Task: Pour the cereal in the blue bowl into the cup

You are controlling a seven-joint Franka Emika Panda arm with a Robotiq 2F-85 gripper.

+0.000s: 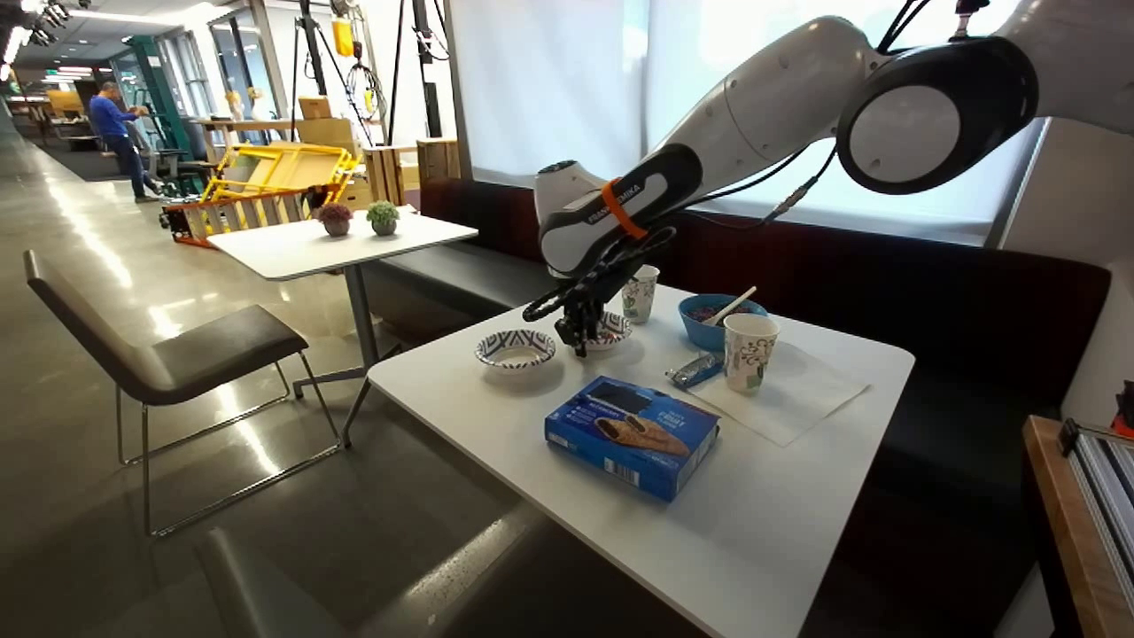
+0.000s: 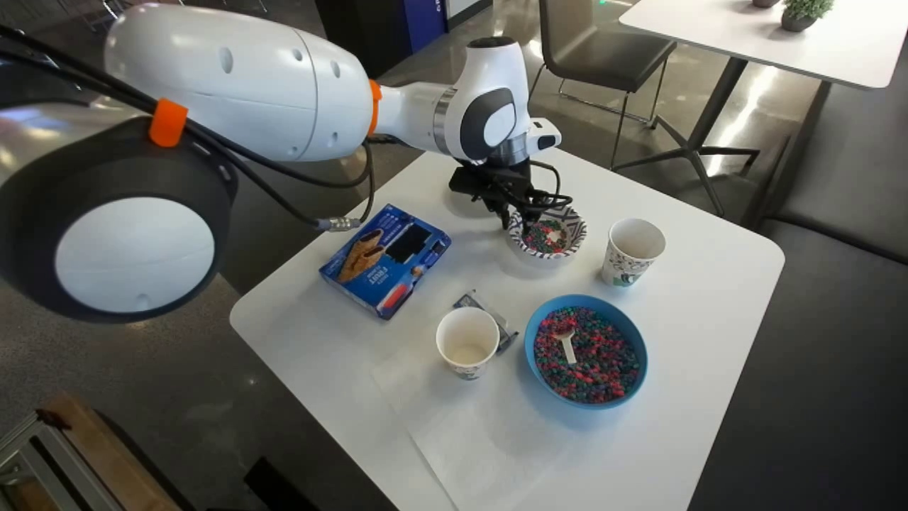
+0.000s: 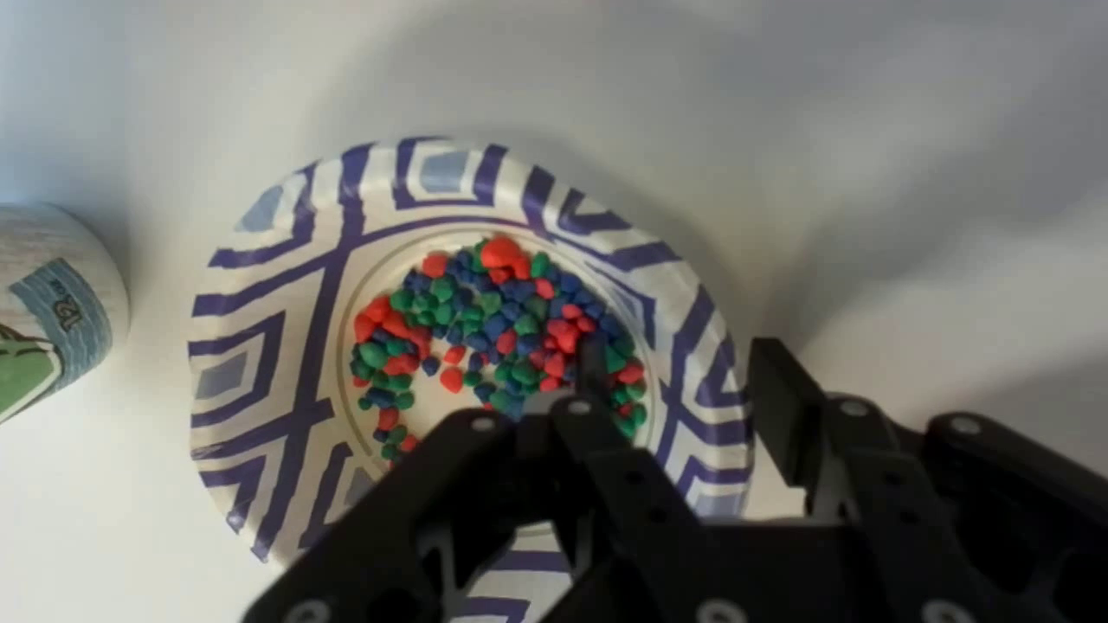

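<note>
Black tool (image 3: 681, 372) spread astride the rim of a purple-patterned white paper bowl (image 3: 299, 372); open worktop (image 2: 709, 270) separates both from a swirl-patterned paper cup (image 2: 624, 264) and round blue bowl (image 1: 702, 334).

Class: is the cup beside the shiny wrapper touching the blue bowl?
Apart: in an exterior view, a gap shows between the cup and the blue bowl, with one end of the wrapper in it.

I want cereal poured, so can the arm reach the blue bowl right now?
Not directly, probably: the gripper appears astride the rim of a patterned bowl and would need lifting clear before reaching the blue bowl.
</note>
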